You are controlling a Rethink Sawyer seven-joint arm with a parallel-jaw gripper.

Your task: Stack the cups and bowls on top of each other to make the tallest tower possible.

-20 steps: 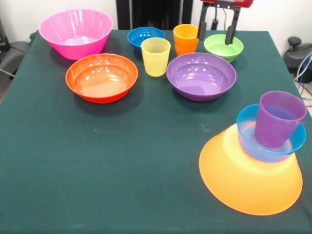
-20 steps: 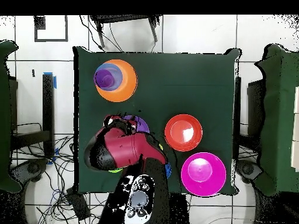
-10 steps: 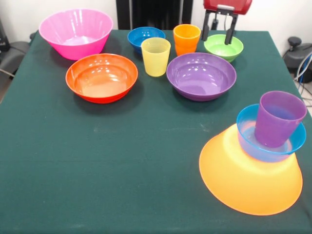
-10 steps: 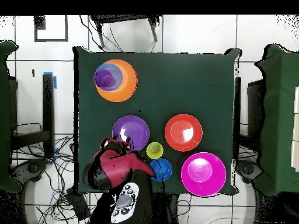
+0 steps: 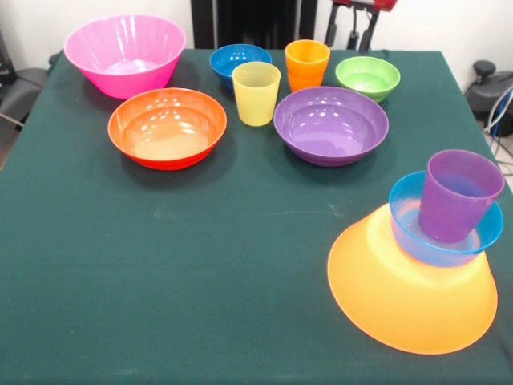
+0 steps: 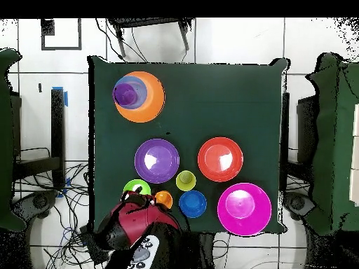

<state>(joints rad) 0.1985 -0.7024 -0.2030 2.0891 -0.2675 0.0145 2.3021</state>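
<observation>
A tower (image 5: pixel 437 257) stands on the green surface (image 5: pixel 200 265): purple cup (image 5: pixel 457 194) in a light blue bowl (image 5: pixel 409 228) on an upturned yellow-orange bowl (image 5: pixel 401 297). Well apart from it sits the green bowl (image 5: pixel 367 76). Beyond that bowl hangs the gripper (image 5: pixel 353 24), seemingly apart and empty, though mostly cropped

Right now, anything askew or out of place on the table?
Only the tower stands out: the big yellow-orange bowl lies upside down as its base, and the light blue bowl and purple cup on it sit toward one side and look tilted. The other bowls and cups stand upright. Nothing looks spilled or damaged.
</observation>
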